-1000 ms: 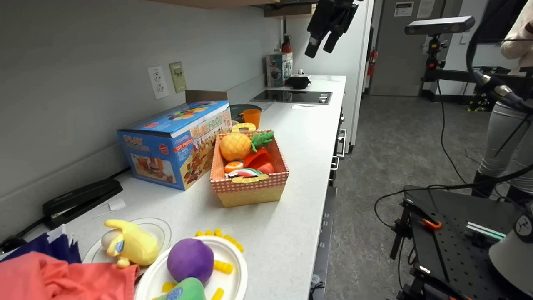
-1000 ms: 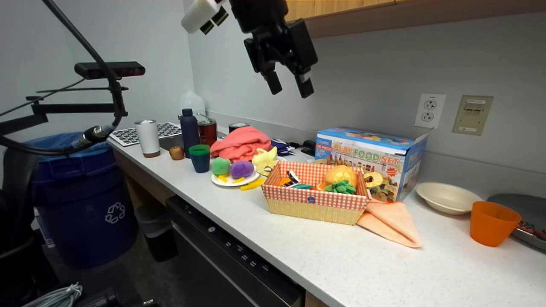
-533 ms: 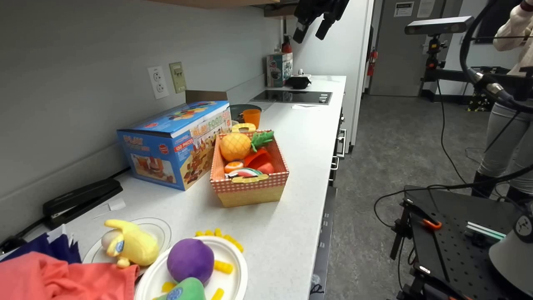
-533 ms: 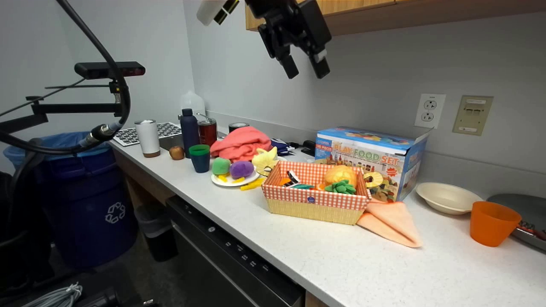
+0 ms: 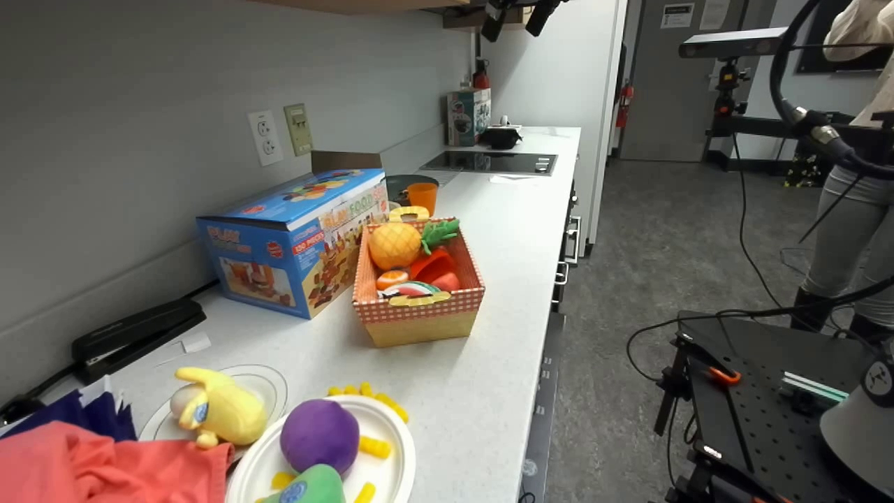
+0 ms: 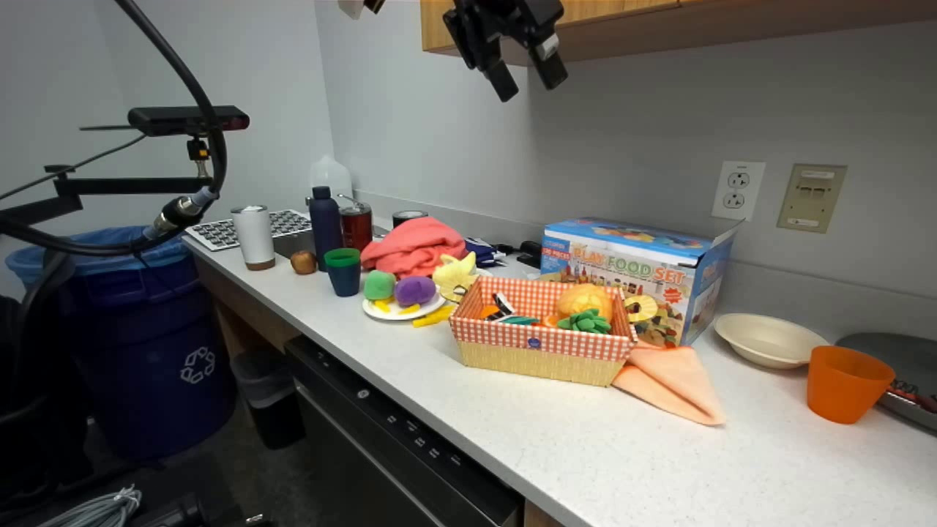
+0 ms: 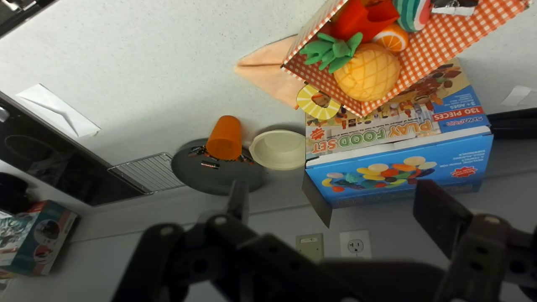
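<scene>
One black gripper hangs at twelve o'clock in an exterior view, jaws released and spread, well above one rectangular straw-coloured cardboard basket with red-and-white checked print, the clock's centre, on the white counter. The basket holds one yellow plush pineapple with green leaves, one orange-slice toy, one striped watermelon-slice toy and red pieces too overlapped to count. Just beside it, at two, stands one blue cardboard box marked PLAY FOOD SET; at four lies one folded peach cloth. Near it at nine, one round white plate bears one purple soft toy and one green soft toy. Farther out come one round cream bowl and one orange plastic cup at three.
</scene>
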Controlling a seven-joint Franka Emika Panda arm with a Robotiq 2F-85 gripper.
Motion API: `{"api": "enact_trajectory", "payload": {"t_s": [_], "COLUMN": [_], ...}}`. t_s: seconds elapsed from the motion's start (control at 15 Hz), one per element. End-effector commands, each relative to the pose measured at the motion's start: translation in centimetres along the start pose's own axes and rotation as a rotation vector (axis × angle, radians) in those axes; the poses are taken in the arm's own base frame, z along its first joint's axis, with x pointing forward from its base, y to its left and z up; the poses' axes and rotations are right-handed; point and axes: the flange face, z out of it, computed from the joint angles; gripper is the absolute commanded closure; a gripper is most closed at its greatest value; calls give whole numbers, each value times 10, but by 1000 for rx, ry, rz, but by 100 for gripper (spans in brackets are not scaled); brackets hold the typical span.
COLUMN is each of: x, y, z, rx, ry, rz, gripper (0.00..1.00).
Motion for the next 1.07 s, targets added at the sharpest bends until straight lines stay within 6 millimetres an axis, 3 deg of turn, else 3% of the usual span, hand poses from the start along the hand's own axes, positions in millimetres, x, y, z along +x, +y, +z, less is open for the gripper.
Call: {"api": "enact_trajectory", "payload": {"t_s": [0.0, 0.4, 1.0], "x": [0, 3, 54], "y": [0, 5, 29], "z": [0, -1, -39], "rx": [0, -7, -49], "ry": [-3, 1, 152], "rz": [0, 10, 65], "gripper": [0, 0, 0]}}
